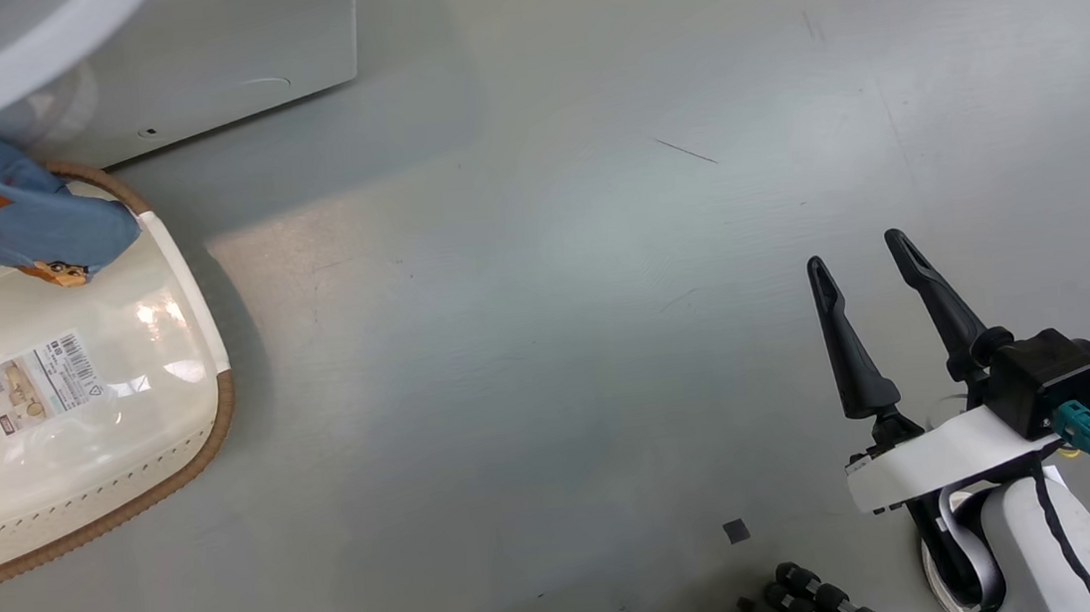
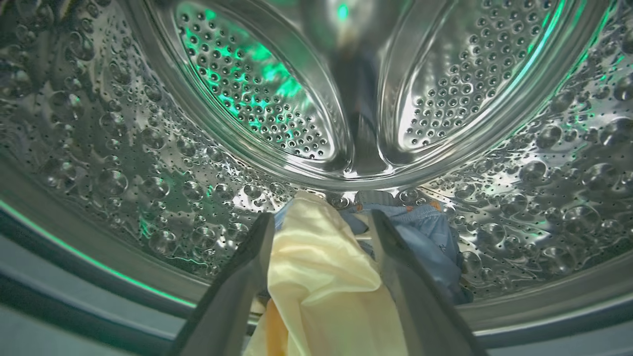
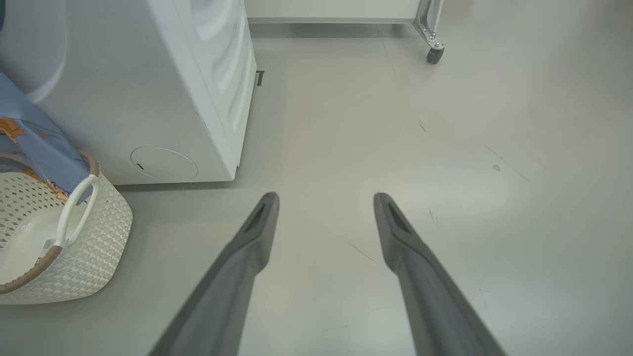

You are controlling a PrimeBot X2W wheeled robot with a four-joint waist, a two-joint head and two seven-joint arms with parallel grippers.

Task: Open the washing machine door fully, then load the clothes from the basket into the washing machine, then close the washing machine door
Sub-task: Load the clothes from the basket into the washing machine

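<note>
Pincers both spread wide, neither gripping. Head view: right pincer (image 1: 855, 250) over the floor (image 1: 549, 346); blue clothes (image 1: 7, 218) overlap the basket (image 1: 209, 448) rim, near the washing machine (image 1: 212, 68); left wrist view: left pincer (image 2: 322, 215) inside the drum (image 2: 123, 163), cream cloth (image 2: 321, 282) loose between its fingers; right wrist view: basket just beside the washing machine.

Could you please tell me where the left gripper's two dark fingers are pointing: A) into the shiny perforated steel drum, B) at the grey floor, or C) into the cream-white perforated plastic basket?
A: in the left wrist view the left gripper sits inside the shiny perforated steel drum, its jaws apart either side of pale yellow cloth.
</note>
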